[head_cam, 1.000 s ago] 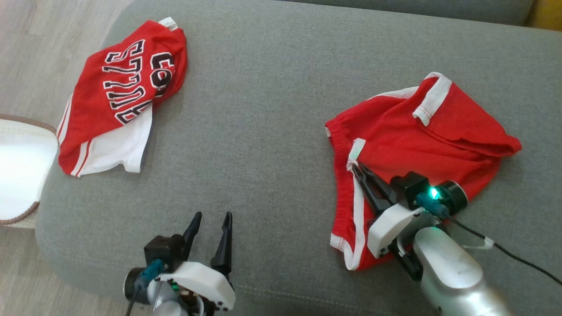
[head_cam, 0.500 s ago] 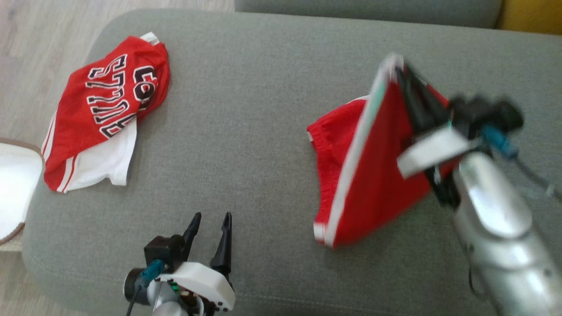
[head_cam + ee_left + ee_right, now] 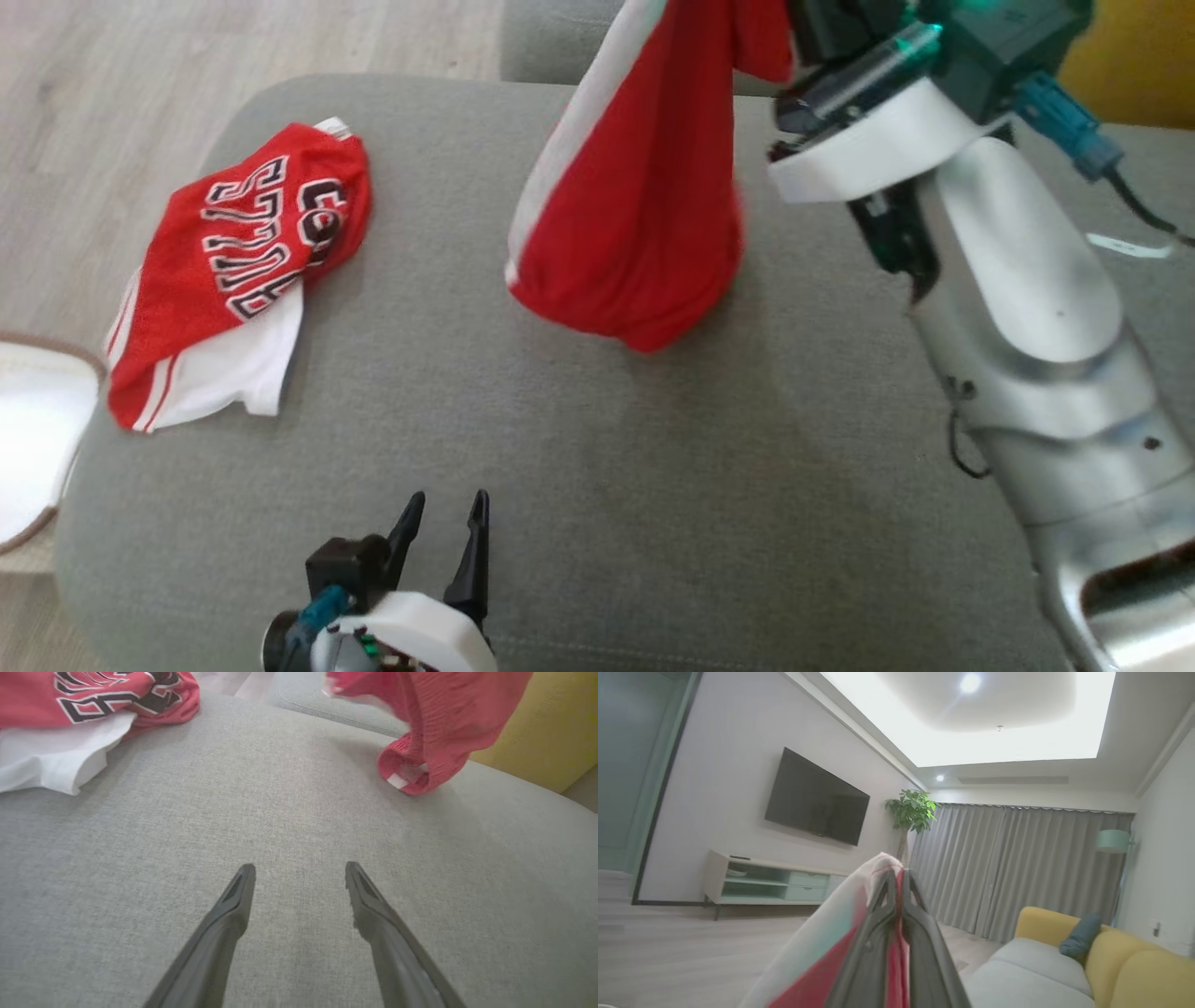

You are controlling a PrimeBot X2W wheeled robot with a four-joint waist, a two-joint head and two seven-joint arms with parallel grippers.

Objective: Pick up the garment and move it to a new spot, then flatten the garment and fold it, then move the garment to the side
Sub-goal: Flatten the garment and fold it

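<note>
My right claw (image 3: pixel 896 876) is clamped shut on the shorts (image 3: pixel 635 215) at the white trim. They hang below it over the cushion. My left claw (image 3: pixel 444 511) is wide, empty, at the near edge. Jersey (image 3: pixel 238 266) lies by the left edge.

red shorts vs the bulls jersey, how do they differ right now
Pose: the red shorts hang in a long bunch from the shut right gripper, while the Bulls jersey lies crumpled on the grey cushion.
Look: the red shorts are plain with a white side stripe; the Bulls jersey bears black and white lettering and a white panel.
Shared: both are red with white trim.
</note>
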